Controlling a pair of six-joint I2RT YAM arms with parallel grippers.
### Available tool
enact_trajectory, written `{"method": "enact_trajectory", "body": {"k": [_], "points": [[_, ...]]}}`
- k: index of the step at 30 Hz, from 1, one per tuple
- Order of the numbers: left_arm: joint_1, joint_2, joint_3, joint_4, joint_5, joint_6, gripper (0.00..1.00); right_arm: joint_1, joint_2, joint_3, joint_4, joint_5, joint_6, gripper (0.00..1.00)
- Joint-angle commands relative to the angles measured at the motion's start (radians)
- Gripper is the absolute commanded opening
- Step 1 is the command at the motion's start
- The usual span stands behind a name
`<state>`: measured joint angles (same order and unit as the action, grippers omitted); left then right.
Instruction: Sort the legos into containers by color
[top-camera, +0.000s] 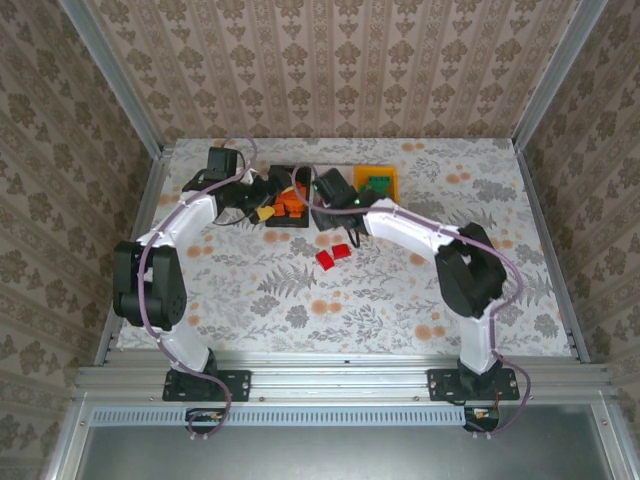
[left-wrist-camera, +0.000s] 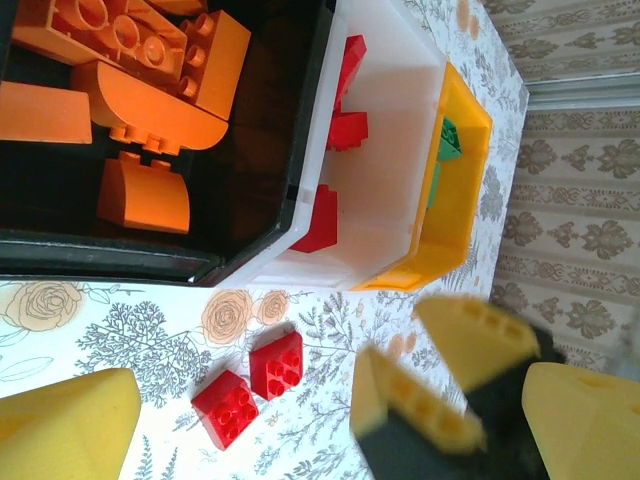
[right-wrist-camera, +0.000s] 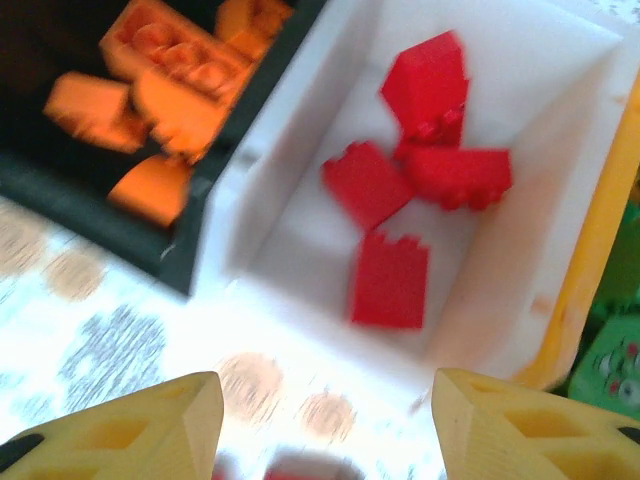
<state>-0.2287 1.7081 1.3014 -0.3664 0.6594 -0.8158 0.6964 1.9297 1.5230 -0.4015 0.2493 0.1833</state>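
Two red legos (top-camera: 333, 254) lie on the table in front of the containers; in the left wrist view they show as studded squares (left-wrist-camera: 252, 386). The black bin (left-wrist-camera: 150, 262) holds several orange legos (left-wrist-camera: 150, 95). Beside it, the white bin (right-wrist-camera: 300, 110) holds several red legos (right-wrist-camera: 390, 280). The orange-yellow bin (top-camera: 377, 172) has green legos (left-wrist-camera: 447, 140) in it. My right gripper (right-wrist-camera: 325, 430) hangs open and empty above the white bin's near edge, seen also in the left wrist view (left-wrist-camera: 392, 350). My left gripper (top-camera: 268, 214) is open by the black bin.
The three bins stand side by side at the back middle of the flowered table (top-camera: 400, 290). A metal frame (top-camera: 350, 375) edges the table in front, with patterned walls around. Both arms (top-camera: 420, 235) reach in from the sides to the bins.
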Motion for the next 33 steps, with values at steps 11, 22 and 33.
{"method": "enact_trajectory", "body": {"k": [11, 22, 33], "points": [[-0.003, -0.032, 0.006, -0.005, 0.014, 0.001, 1.00, 0.098, 0.041, -0.156, 0.070, -0.061, 0.015, 0.58], [-0.003, -0.033, 0.007, -0.003, 0.020, -0.001, 1.00, 0.099, 0.127, -0.122, 0.082, -0.062, 0.011, 0.59], [-0.003, -0.031, 0.005, 0.001, 0.019, -0.003, 1.00, 0.159, 0.111, -0.166, 0.084, -0.037, 0.048, 0.54]]}}
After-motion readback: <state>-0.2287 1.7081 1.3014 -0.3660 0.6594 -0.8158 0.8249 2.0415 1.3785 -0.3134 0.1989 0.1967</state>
